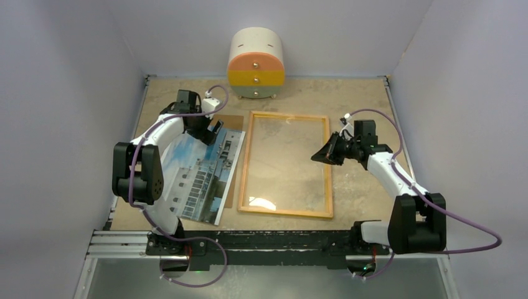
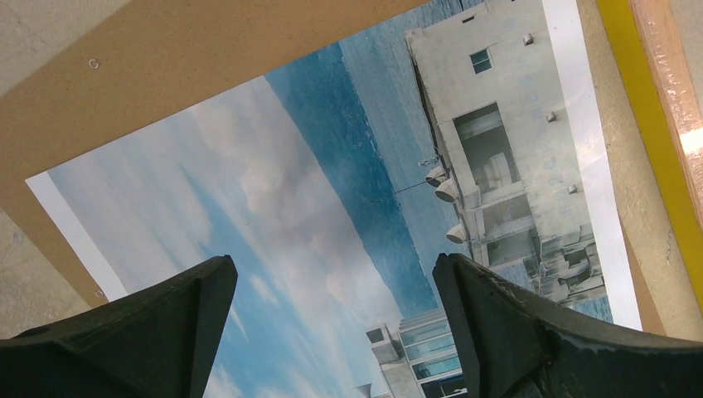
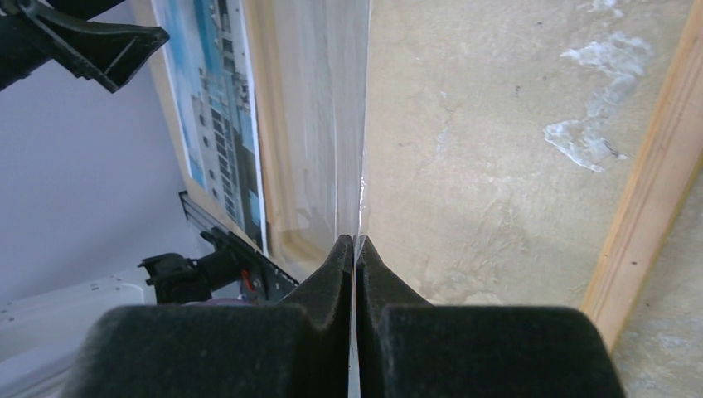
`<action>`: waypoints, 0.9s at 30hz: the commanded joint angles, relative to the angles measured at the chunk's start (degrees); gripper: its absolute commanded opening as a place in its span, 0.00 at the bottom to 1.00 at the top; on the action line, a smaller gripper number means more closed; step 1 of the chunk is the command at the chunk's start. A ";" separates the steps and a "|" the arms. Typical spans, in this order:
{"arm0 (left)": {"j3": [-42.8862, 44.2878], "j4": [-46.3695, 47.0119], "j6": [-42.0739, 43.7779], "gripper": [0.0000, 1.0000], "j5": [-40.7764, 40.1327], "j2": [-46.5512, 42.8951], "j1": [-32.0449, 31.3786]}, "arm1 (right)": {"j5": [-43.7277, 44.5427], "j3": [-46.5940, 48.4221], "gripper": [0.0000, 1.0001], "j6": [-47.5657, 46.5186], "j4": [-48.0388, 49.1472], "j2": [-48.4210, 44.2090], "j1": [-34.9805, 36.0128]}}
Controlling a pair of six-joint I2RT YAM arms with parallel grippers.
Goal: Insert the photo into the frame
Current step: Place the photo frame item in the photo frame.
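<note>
While the left gripper (image 1: 213,129) hangs with its jaws spread wide and nothing between them, the photo (image 1: 199,174) lies picture side up just below it, on a brown board (image 1: 235,120) to the left of the frame (image 1: 245,163). The left arm covers the photo's far left corner in the top view. From the left wrist, only part of the print shows, with sky, cloud and white building. The board pokes out along two sides, and a strip of the frame's yellow sits at the upper right.

The frame rests flat on the table (image 1: 348,99), wood-coloured side up and apart from the photo. The right gripper (image 1: 319,156) sits at its right rail. Its wrist camera shows the pads (image 3: 327,274) pressed together on the thin edge of a clear pane (image 3: 315,124). The pane is seen nearly edge-on, so how far it is tilted is hard to make out. From above, the pane shows only as glare inside the frame.

A small round drawer chest (image 1: 256,65) stands at the back.
</note>
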 commanded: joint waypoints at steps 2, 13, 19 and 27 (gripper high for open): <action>-0.57 1.22 1.09 1.00 0.98 -1.91 -0.26 | 5.05 3.08 0.00 -2.85 -3.94 -2.20 -0.06; -0.85 1.29 1.27 1.00 1.59 -1.83 -0.44 | 8.37 3.41 0.00 -3.24 -4.91 -3.00 -0.08; -0.93 1.32 1.27 1.00 1.67 -1.83 -0.52 | 6.66 2.54 0.00 -2.72 -2.65 -3.18 -0.08; -2.19 2.17 1.25 1.00 1.03 -0.71 -2.33 | 0.31 0.92 0.00 -1.32 4.05 -6.91 -0.08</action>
